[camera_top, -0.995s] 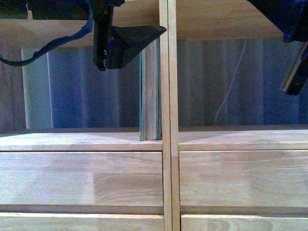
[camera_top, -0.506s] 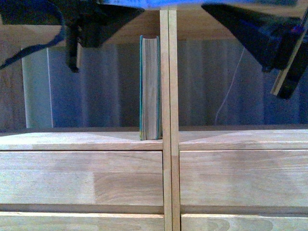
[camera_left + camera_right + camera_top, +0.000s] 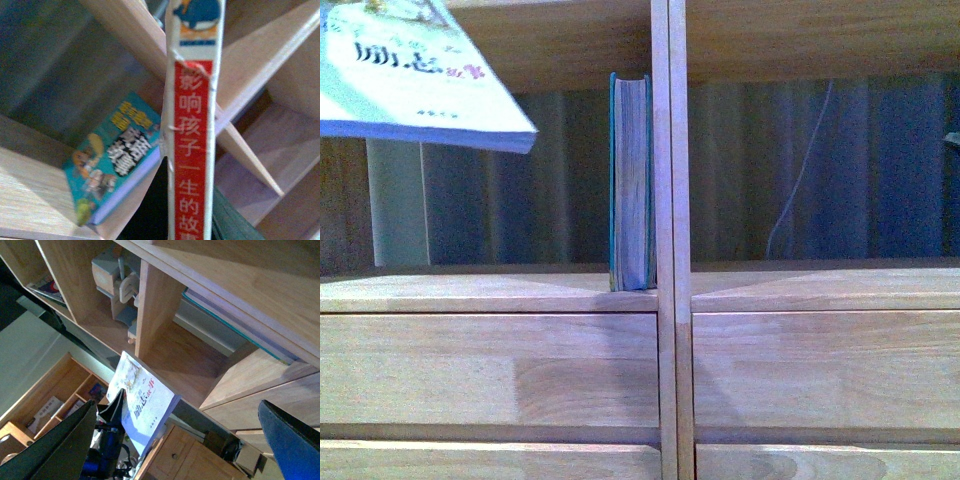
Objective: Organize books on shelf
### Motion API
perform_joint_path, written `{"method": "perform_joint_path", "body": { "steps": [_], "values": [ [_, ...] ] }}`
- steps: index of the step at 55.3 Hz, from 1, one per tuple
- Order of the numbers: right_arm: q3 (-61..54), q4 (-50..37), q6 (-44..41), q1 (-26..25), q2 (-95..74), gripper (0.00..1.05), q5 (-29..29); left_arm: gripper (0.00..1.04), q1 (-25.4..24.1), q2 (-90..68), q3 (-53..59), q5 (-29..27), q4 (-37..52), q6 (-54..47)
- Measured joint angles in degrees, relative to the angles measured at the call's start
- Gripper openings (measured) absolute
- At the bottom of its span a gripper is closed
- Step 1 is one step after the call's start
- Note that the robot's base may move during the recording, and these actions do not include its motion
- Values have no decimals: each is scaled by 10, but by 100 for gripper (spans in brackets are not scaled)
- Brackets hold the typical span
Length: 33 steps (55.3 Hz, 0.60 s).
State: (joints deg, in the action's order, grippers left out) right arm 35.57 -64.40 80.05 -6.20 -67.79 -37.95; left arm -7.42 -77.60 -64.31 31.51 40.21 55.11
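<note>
The thick teal book [image 3: 632, 180] stands upright in the shelf's left compartment, against the central double upright [image 3: 670, 200]. The thin pale paperback [image 3: 410, 70] hangs tilted at the top left of the front view, in front of the shelf. In the left wrist view its red-and-white spine [image 3: 192, 140] runs between the jaws of my left gripper [image 3: 190, 220], which is shut on it; the teal book's illustrated cover [image 3: 112, 155] shows beyond. In the right wrist view my right gripper [image 3: 175, 450] is open and empty, with the held paperback [image 3: 142, 410] and the shelf [image 3: 155, 315] beyond it.
Plain drawer fronts [image 3: 490, 370] lie below the compartments. A white cable [image 3: 800, 170] hangs behind the right compartment. In the right wrist view a darker wooden cabinet [image 3: 175, 455] stands below, and wooden objects [image 3: 117, 285] sit in another compartment.
Both arms have left the front view, where the left gripper was beside the teal book's top. The paperback now shows at the top left. The teal book has not moved.
</note>
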Motion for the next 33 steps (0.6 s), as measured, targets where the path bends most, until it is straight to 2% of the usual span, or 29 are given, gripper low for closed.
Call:
{"method": "perform_joint_path", "body": {
  "steps": [6, 15, 22, 29, 33],
  "values": [
    [-26, -4, 2, -33, 32, 98, -29, 7, -21, -21, -20, -28, -50, -71],
    [-87, 20, -7, -70, 106, 98, -64, 7, -2, -75, -79, -137, -154, -247],
    [-157, 122, -76, -69, 233, 98, -85, 7, 42, -128, -122, -221, -161, -439],
    [-212, 261, -170, -50, 386, 98, -87, 7, 79, -170, -153, -258, -148, -552],
    [-239, 348, -231, -22, 479, 98, -66, 7, 100, -195, -171, -272, -135, -603]
  ]
}}
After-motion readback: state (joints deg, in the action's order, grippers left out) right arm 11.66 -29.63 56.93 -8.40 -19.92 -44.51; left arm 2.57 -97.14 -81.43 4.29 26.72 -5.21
